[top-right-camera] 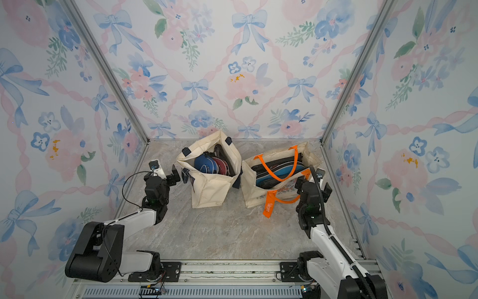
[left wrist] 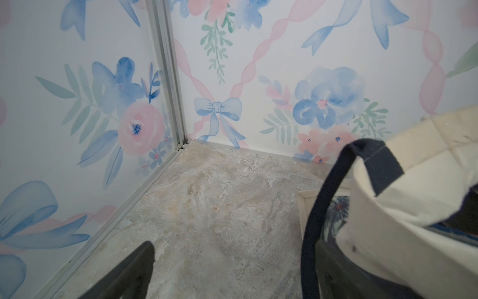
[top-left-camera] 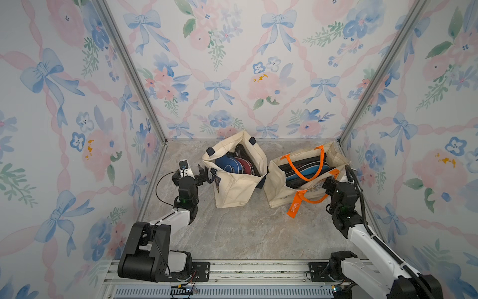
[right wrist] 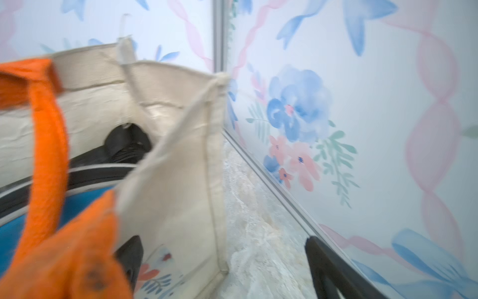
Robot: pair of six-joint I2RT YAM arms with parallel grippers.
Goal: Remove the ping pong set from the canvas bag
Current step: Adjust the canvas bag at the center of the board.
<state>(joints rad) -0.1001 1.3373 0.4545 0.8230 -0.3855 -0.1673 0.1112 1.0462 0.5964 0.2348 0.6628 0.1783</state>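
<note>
Left gripper [top-left-camera: 204, 174] hung wide open, empty, just beside the navy-handled canvas bag [top-left-camera: 232, 191]. A blue case [top-left-camera: 224, 163] and a maroon case [top-left-camera: 244, 165] stood on edge inside it. The orange-handled canvas bag [top-left-camera: 278, 192] held a teal case [top-left-camera: 306, 173]. Right gripper [right wrist: 225, 248] gaped empty too, that bag's corner between its jaws. I reckoned the cases were light, soft-skinned and stiff inside, so I'd have pinched a top rim.

My left claw [top-left-camera: 203, 174] was matt black plastic; the navy-handled canvas bag [top-left-camera: 232, 191] coarse cream cloth; the tabletop [top-left-camera: 245, 233] smooth, stone-like
</note>
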